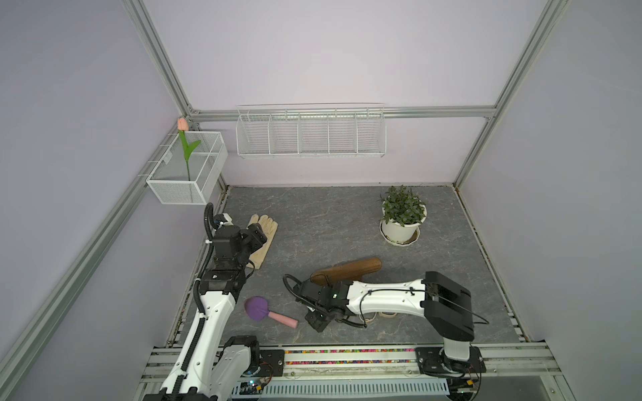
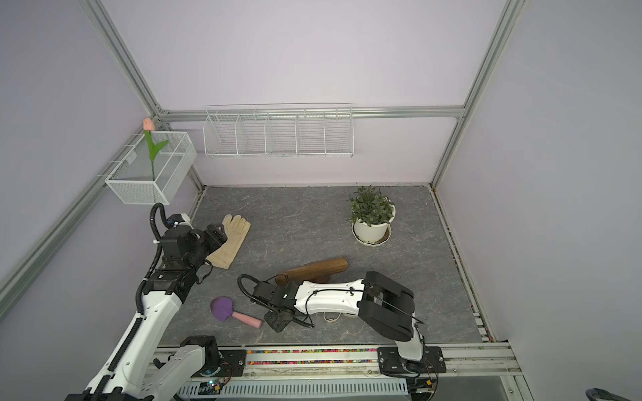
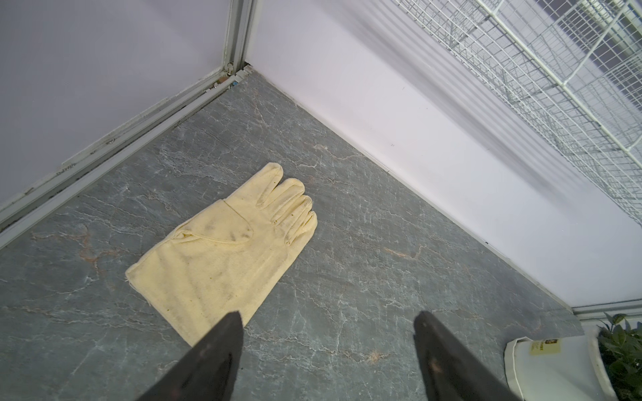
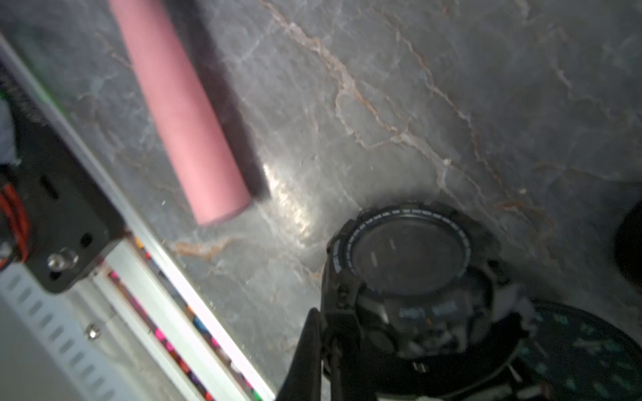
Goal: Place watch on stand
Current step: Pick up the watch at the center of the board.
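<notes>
Black, chunky and round-faced, the watch point(image 4: 408, 257) sits in the pinch of my right gripper point(image 4: 324, 326), whose jaws are clamped together on the strap end just below the case. In both top views the right gripper point(image 1: 317, 322) lies on the robot side of the stand point(image 1: 347, 270), near it but apart, low over the grey tabletop point(image 1: 330, 222). The watch itself is hidden there under the wrist. Whether it has cleared the tabletop I cannot tell. The stand, a brown wooden bar on a smaller base, carries nothing. My left gripper point(image 3: 328, 319) hangs with jaws spread and empty, well to the left of the stand, above the cuff of a cream glove point(image 3: 222, 257).

Progress, as I judge it: the grasp is made. The lift, the carry across to the stand and the draping of the strap over the bar are all left, so the task is at an early stage.

Lettering: fine white print rings the bezel and two short words sit under the dial, all too blurred to read. A second dark dial point(image 4: 583, 350) beside the watch bears green numerals, also illegible. A yellow label on the white pot point(image 3: 556, 368), beyond the stand, cannot be read either.
</notes>
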Controlling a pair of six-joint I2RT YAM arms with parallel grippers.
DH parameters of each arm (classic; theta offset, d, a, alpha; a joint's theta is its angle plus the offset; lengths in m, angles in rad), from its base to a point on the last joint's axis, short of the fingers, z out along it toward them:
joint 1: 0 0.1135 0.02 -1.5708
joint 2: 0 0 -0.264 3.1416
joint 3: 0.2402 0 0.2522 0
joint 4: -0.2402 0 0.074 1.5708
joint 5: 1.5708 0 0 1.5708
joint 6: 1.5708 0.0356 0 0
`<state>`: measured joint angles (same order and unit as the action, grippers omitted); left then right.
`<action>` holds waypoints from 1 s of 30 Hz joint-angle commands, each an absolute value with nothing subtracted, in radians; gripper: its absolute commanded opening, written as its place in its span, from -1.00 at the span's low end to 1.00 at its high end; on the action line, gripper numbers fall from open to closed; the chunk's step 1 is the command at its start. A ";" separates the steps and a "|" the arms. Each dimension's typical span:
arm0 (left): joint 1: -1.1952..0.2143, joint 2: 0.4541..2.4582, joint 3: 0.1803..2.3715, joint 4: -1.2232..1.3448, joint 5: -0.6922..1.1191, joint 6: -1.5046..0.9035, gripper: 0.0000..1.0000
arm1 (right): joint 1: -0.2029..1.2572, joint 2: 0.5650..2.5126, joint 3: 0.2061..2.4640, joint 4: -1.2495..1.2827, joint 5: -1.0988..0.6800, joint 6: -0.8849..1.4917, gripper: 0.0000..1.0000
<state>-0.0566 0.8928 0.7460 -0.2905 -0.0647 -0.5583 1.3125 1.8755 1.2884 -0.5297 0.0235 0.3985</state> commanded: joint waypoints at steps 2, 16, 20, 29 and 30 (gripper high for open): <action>-0.058 0.829 0.771 -0.343 -0.089 -0.580 0.51 | 1.309 1.681 1.174 -0.379 -0.090 0.300 -0.86; -0.058 0.759 0.809 -0.315 0.167 -0.607 0.48 | 1.091 1.166 0.850 -0.001 -0.519 0.323 -0.86; -0.058 0.769 0.799 -0.210 0.317 -0.623 0.76 | 0.996 1.149 0.872 0.026 -0.665 0.365 -0.86; -0.058 0.875 0.807 -0.068 0.599 -0.738 0.89 | 0.871 1.176 0.931 0.097 -0.807 0.396 -0.87; -0.058 0.888 0.804 -0.048 0.631 -0.763 0.86 | 0.853 1.187 0.935 0.127 -0.833 0.414 -0.86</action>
